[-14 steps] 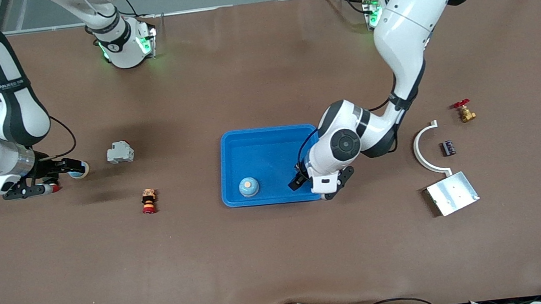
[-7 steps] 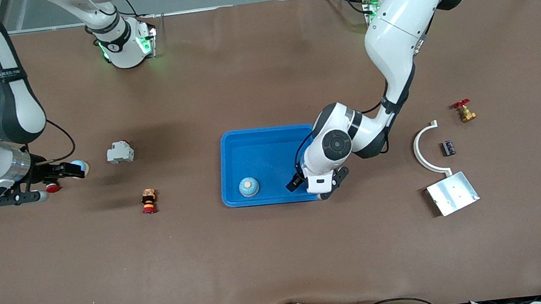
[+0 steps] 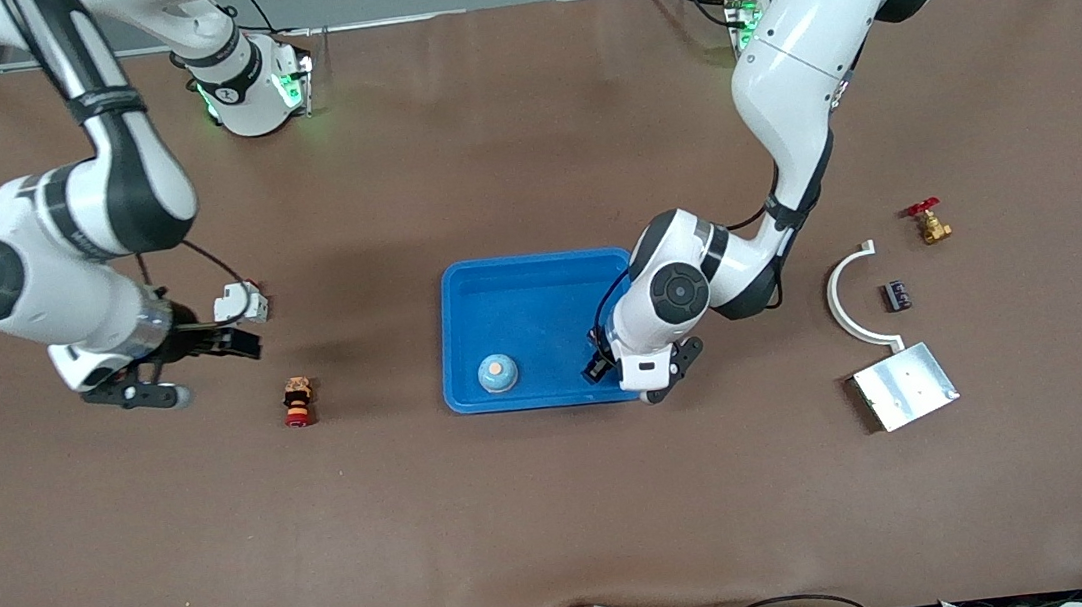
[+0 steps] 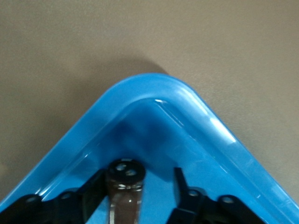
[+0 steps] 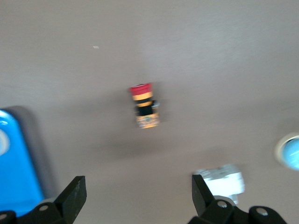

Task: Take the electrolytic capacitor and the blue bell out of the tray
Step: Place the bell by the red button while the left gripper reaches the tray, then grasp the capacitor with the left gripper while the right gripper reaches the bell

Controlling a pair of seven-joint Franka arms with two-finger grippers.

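My left gripper [image 4: 142, 186] has just narrowed around the dark cylindrical electrolytic capacitor [image 4: 125, 193] between its fingers in the shallow bright-blue plastic tray [image 3: 459, 287] corner, grip unconfirmed; the right gripper [image 5: 135, 196], spread empty, has swung trayward.

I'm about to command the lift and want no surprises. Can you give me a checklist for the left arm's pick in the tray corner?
1. Capacitor between the left gripper fingers: ok.
2. Both fingers touching it: not ok, one finger stands apart.
3. Capacitor free of the tray corner wall: cannot tell.
4. Blue bell apart from the left gripper, in the tray: ok.
5. Right gripper open, over bare table away from the tray: ok.
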